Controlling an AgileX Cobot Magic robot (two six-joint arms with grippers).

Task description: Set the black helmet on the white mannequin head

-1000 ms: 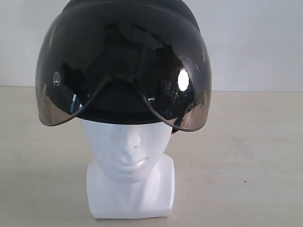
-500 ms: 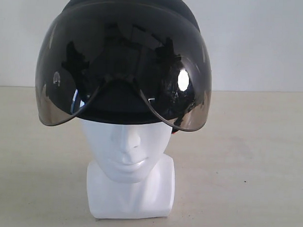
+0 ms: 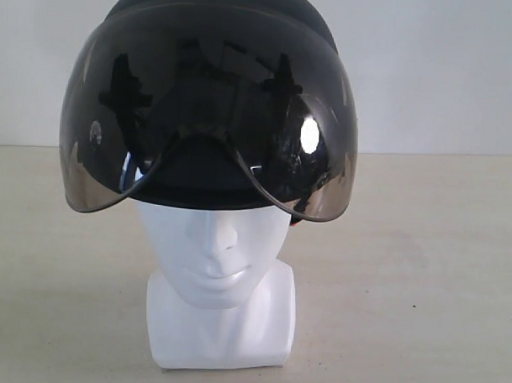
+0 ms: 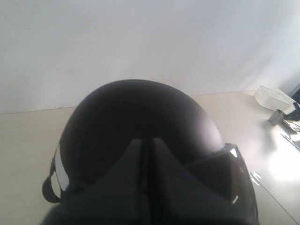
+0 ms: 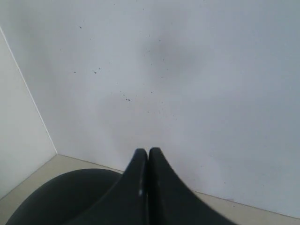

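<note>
Black helmet (image 4: pixel 140 112), beneath closed left end effector (image 4: pixel 146 140)

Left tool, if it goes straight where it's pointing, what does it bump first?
Most likely the black helmet. The left tool, tips shut together, points right at its rounded shell, though how far off that is I cannot tell.

1. A pale beige surface (image 3: pixel 430 273) is stretching across the exterior view and meeting a white wall (image 3: pixel 445 72) behind it.
2. A tiny dark speck (image 3: pixel 415 307) is lying on the surface.
3. In the left wrist view, a clear box-like container (image 4: pixel 273 96) is sitting by the surface's far edge, with a small grey object (image 4: pixel 277 116), too blurred to identify, lying just beside it.
4. Bright glare (image 4: pixel 283 166) is washing over the surface nearby.
5. In the right wrist view, scattered dark flecks (image 5: pixel 126 98) are dotting the wall, which is meeting a side panel (image 5: pixel 18 140) at a corner.
</note>
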